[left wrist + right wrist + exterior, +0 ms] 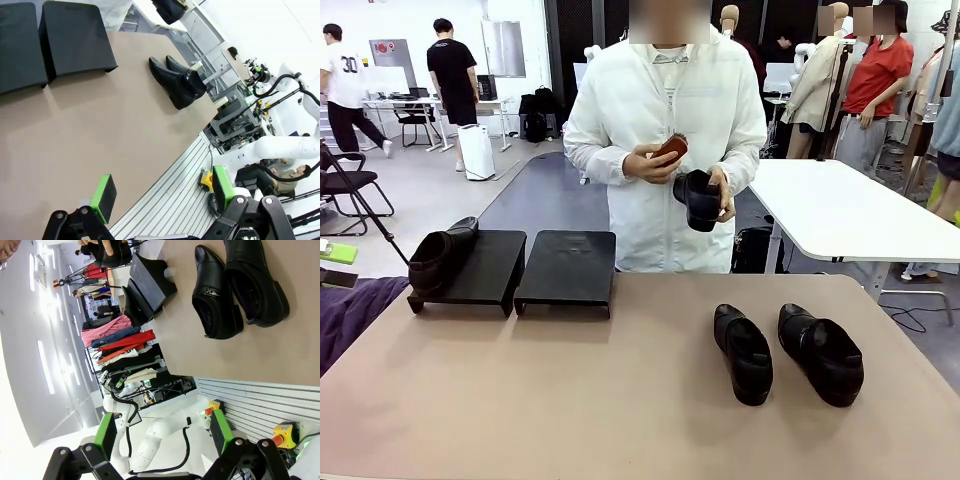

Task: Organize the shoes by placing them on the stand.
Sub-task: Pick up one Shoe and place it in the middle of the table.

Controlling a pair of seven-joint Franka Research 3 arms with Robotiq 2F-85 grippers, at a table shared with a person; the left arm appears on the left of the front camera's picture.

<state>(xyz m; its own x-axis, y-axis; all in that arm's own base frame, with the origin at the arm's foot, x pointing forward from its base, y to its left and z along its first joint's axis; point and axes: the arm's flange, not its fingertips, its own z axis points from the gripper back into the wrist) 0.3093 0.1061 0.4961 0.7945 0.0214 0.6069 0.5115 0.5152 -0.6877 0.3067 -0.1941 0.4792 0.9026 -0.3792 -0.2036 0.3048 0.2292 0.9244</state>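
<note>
Well clear of every shoe, the left gripper (163, 192) and right gripper (162, 432) stood wide open and empty. Two shoes (745, 352) lay right of the stand (565, 265), one shoe (440, 255) sat on its left platform, and a person's hand (723, 190) held another shoe (698, 202) beyond it.

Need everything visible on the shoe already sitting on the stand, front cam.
The shoe on the stand is a plain black slip-on with a smooth, slightly glossy upper that looks like leather, a rounded toe and a dark open mouth. It sits sole-down along the left side of the left platform, heel end at the near left corner, toe pointing toward the far side. Only the platform touches it.
</note>
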